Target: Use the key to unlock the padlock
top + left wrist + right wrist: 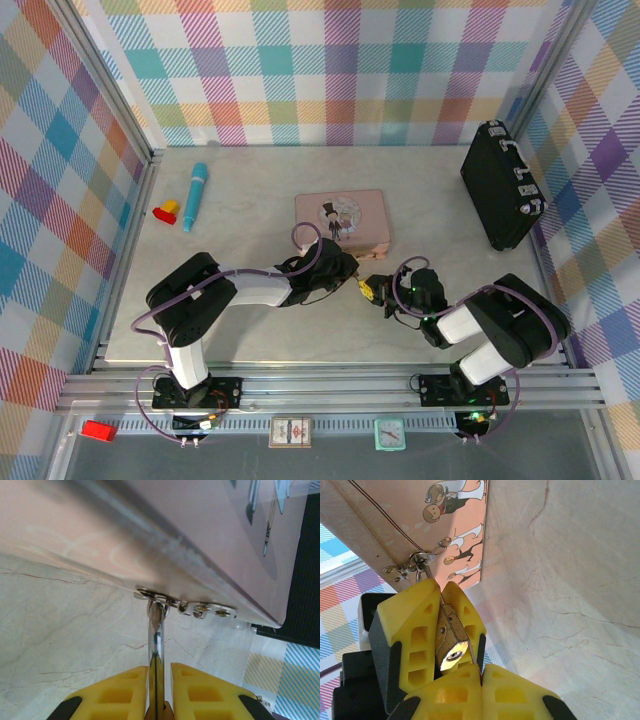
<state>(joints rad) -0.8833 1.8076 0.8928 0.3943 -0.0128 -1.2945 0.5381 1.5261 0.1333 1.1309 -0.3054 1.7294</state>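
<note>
Your right hand (482,674) has its fingers pressed together just under the padlock (451,641); whether they grip anything is hidden. Your left hand (160,669) pinches the padlock, whose shackle hangs from the hasp (415,562) of the pink tin (340,205). The tin lies on a pale, veined marble counter (250,180). Beyond it are a black case (497,185) and plaid walls (330,70).

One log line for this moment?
left gripper: clamps padlock hung on pink tin hasp | right gripper: shut, at keyhole | keyhole: empty
</note>
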